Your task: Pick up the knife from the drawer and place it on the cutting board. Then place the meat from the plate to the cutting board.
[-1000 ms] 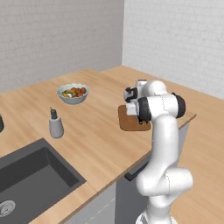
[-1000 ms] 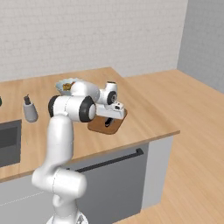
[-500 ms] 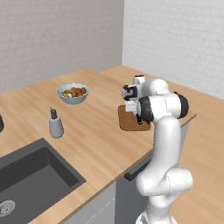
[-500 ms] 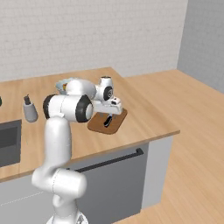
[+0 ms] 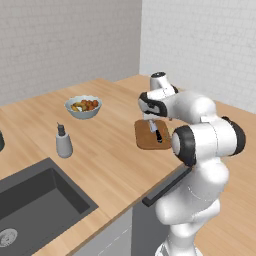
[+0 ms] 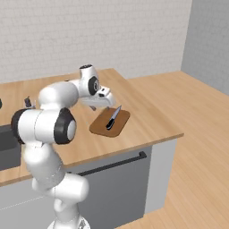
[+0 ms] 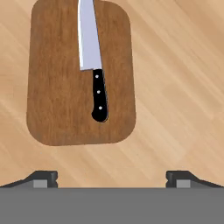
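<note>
The knife, silvery blade and black handle, lies flat on the brown cutting board. My gripper hovers open short of the board's near end, well clear of the knife's handle, with nothing between its fingers. From the base, the board and knife lie lower than the hand, with the gripper raised well clear of them. From the right, the knife lies lengthwise on the board below the gripper. The meat and the plate are out of view.
A grey bowl of mixed food stands behind the board, a soap dispenser to its left, and a dark sink at the near left. Under the counter edge is a grey front with a dark bar handle; I cannot tell whether it is the drawer.
The jaws opened and let the knife go onto the cutting board. The hand has since lifted well clear of it.
</note>
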You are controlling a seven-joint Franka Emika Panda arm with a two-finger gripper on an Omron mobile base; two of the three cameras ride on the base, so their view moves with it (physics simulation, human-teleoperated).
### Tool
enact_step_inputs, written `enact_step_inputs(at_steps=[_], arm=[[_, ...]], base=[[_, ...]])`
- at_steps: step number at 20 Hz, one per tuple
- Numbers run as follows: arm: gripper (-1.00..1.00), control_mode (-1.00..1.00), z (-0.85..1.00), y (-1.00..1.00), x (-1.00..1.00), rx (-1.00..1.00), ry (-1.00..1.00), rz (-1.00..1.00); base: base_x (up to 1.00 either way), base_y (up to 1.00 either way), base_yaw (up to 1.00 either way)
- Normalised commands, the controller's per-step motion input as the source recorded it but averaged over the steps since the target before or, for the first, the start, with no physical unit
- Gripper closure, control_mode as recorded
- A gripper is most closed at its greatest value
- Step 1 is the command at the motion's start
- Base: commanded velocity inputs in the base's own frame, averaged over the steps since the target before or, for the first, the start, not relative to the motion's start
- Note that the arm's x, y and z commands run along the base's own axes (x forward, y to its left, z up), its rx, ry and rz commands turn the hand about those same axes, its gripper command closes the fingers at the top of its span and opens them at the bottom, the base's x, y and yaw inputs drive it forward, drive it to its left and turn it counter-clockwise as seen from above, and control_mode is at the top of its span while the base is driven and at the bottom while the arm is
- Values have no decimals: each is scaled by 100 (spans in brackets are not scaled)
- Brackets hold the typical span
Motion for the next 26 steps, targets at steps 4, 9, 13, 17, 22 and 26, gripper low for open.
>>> enact_step_inputs(at_steps=[4,9,13,17,22,26], arm=[[-100,-100,71,11,-100,0,-30,0],[-100,-100,51,3,-98,1,-5,-7],[-100,-100,64,0,-100,10,17,-17],[-100,-100,67,0,-100,10,24,-14],[-100,-100,10,0,-100,9,11,-1],[-100,-100,-59,1,-84,3,-8,18]], base=[[0,0,0],[0,0,0],[0,0,0],[0,0,0],[0,0,0],[0,0,0]])
